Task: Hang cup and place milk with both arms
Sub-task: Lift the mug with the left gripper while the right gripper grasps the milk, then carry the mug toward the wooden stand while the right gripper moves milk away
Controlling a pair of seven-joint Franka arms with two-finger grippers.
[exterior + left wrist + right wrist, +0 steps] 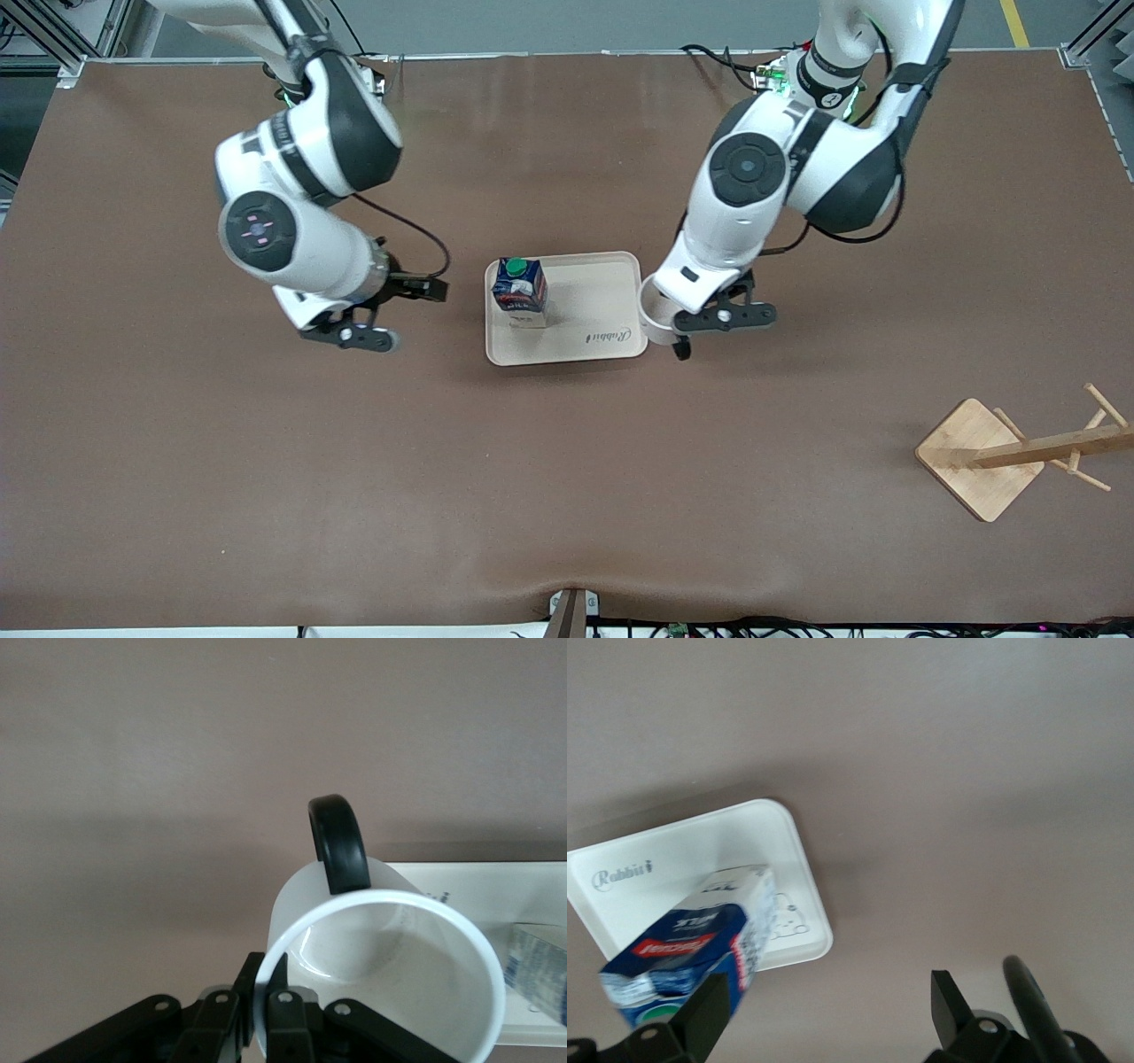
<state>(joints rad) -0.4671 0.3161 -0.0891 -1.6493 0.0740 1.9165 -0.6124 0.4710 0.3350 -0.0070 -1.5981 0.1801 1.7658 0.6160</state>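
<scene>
The brown table [354, 496] carries a cream tray [602, 301] at its middle and a wooden rack [983, 456] toward the left arm's end.

The milk [520, 289] stands on the tray [594, 312] at frame centre; the rack [1019, 452] lies lower right.

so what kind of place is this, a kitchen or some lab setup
Most likely a robotics lab or test cell, not a kitchen. Two arms work over one wide brown-covered table with metal framing at its corners, cables trail along its edge, and the props are sparse: a tray and a wooden cup rack.
</scene>
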